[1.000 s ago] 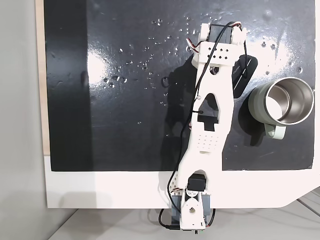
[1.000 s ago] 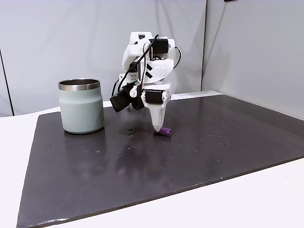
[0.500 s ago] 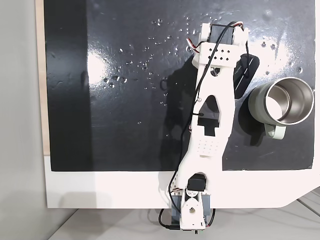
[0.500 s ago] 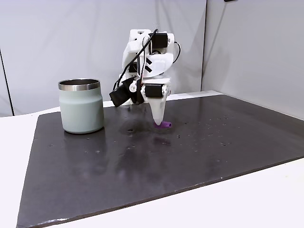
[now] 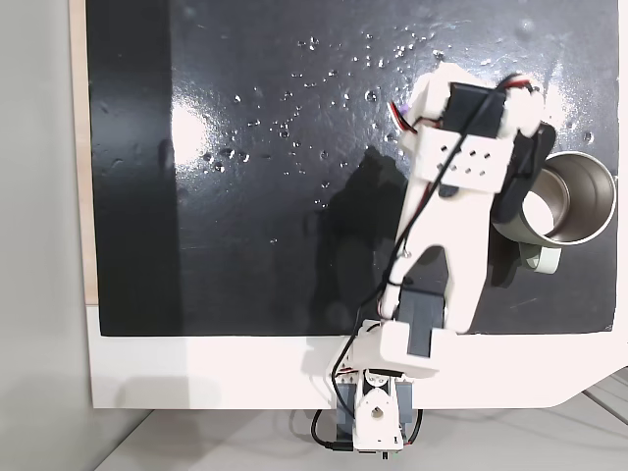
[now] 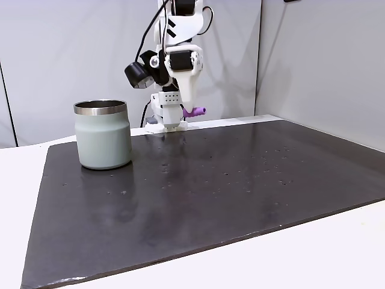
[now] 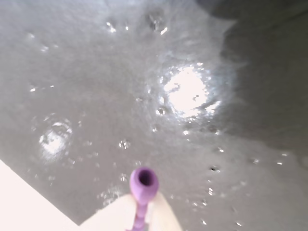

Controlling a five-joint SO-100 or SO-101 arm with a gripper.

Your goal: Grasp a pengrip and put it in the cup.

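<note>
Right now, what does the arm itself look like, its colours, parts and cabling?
The arm is white printed plastic with black servo blocks and perforated plates. Thin black cables run along it, with red wires near the wrist. The gripper has two white tapered fingers and a black rounded camera.

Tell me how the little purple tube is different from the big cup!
The pengrip is tiny and purple; the cup is far bigger and pale grey-green with a shiny steel rim. The pengrip is up in the air, pinched in the tool; the cup stands on the dark mat. The pengrip lies sideways; the cup is upright. Both are round and hollow.
</note>
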